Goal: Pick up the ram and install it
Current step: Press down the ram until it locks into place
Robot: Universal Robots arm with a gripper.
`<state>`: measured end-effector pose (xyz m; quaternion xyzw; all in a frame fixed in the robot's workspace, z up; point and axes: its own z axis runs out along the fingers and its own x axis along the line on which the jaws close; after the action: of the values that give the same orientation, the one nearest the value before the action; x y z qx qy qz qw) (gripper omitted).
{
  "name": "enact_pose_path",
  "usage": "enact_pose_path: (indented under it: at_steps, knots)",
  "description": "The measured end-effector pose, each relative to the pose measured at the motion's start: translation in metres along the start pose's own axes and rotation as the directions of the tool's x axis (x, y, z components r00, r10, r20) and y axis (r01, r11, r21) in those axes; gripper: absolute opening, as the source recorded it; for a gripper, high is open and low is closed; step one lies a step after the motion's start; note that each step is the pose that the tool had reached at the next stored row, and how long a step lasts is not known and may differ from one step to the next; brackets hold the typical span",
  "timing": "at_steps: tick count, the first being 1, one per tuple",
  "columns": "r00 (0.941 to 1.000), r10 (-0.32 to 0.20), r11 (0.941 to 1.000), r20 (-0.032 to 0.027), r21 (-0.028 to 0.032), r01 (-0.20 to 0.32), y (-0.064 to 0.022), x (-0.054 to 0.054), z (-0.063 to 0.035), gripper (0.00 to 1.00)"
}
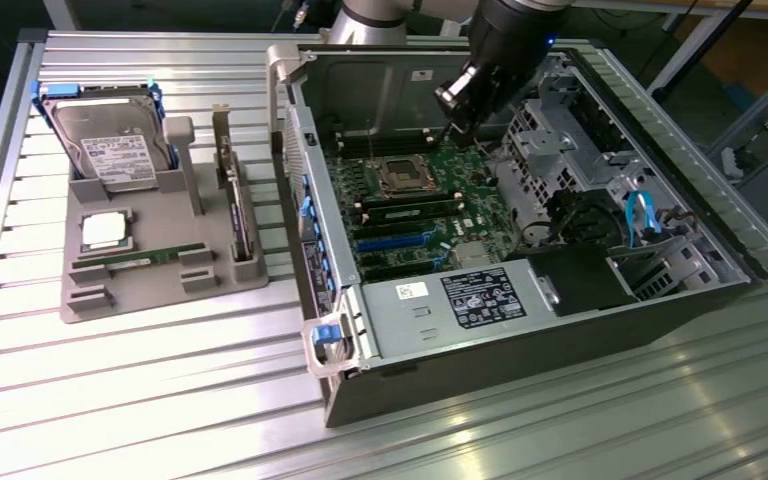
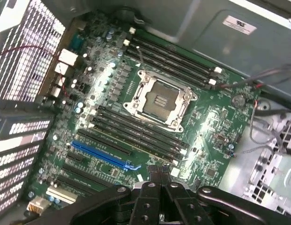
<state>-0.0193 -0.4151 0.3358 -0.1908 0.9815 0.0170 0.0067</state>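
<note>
A ribbed metal table (image 1: 117, 400) holds an open computer case (image 1: 518, 350), lying on its side at the exterior view's right, and a grey parts tray (image 1: 91, 310) at that view's left. At the case's near end sits a labelled metal box (image 1: 478, 300). In the near part of the tray a ram (image 1: 144, 258) lies flat, a thin green stick well apart from the arm. Just behind it rests a square silver chip (image 1: 104, 230). A larger card (image 1: 237, 215) stands on edge along the tray's right side, and a hard drive (image 1: 111, 150) leans upright at the far end. Inside the case, the green motherboard (image 1: 418, 215) shows an open processor socket (image 1: 398, 178) with long dark memory slots (image 2: 136, 129) on either side. Farther back, the gripper (image 1: 468, 125) hangs over the board's far right part, within the case walls. Seen from the wrist, the gripper (image 2: 158, 174) has its fingertips (image 2: 151, 176) drawn close together above the motherboard (image 2: 206, 140), beside a blue slot (image 2: 103, 154). Nothing is pinched between them.
</note>
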Motion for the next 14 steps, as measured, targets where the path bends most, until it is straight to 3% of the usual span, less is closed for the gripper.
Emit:
enact_pose_path:
  at_steps: [4, 8, 11, 14]
  knots:
    - [0.9976, 0.069, 0.9976, 0.0022, 0.0013, -0.069, 0.0, 0.0, 0.0003, 0.1]
    - [0.9898, 0.142, 0.9898, 0.0046, 0.0025, -0.142, 0.0, 0.0, 0.0007, 0.1]
    - [0.9749, 0.222, 0.9749, 0.0074, 0.0036, -0.222, 0.0, 0.0, 0.001, 0.1]
    - [0.9565, 0.292, 0.9565, 0.0099, 0.0044, -0.292, 0.0, 0.0, 0.0014, 0.1]
